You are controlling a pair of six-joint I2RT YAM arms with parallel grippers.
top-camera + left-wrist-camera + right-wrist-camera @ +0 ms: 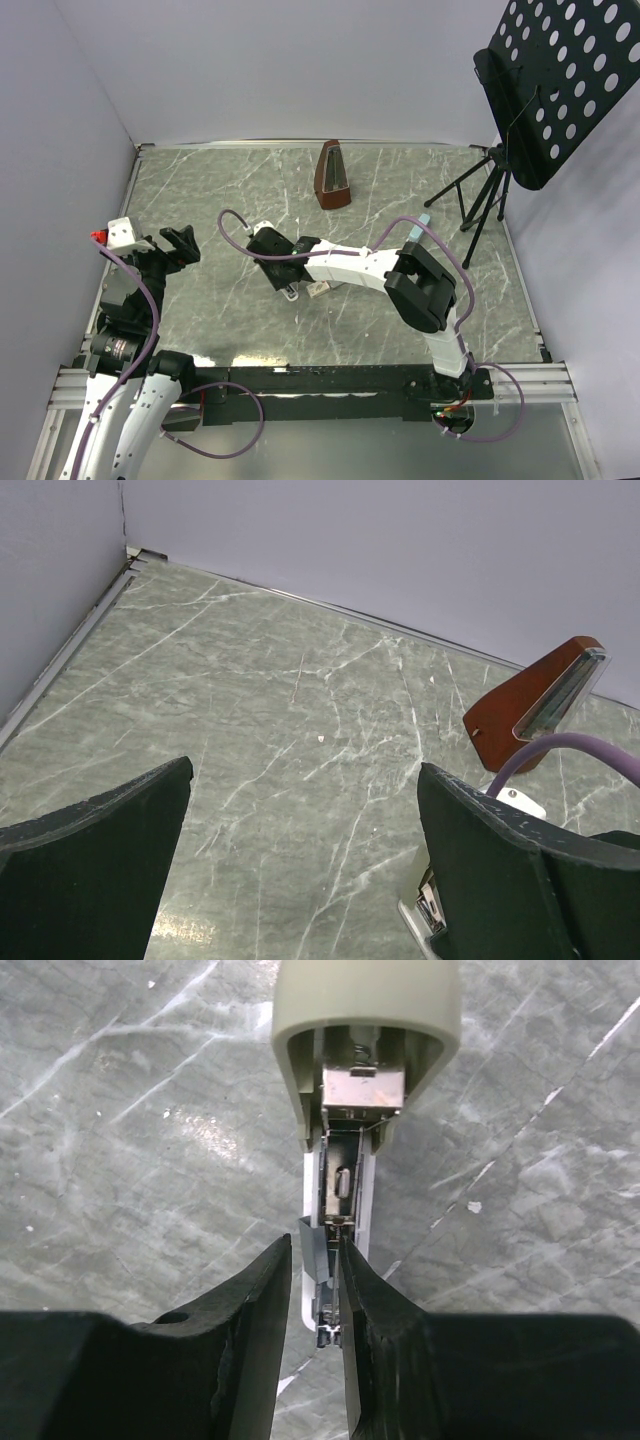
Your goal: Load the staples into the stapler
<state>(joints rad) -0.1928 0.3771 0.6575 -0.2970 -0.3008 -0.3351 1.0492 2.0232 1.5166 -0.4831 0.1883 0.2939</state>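
Grey metal strip of staples (310, 1256) sits pinched in the narrowed right claw (314, 1248) at the near end of the opened cream plastic stapler (365, 1020), whose long channel (340, 1175) runs straight ahead from it, while the wide-open left claw (178, 245) hangs well apart.

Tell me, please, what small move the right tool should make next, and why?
Probably ease the right tool down slightly to seat the staple strip: it sits askew between the fingers at the channel of the open stapler, not yet flat.
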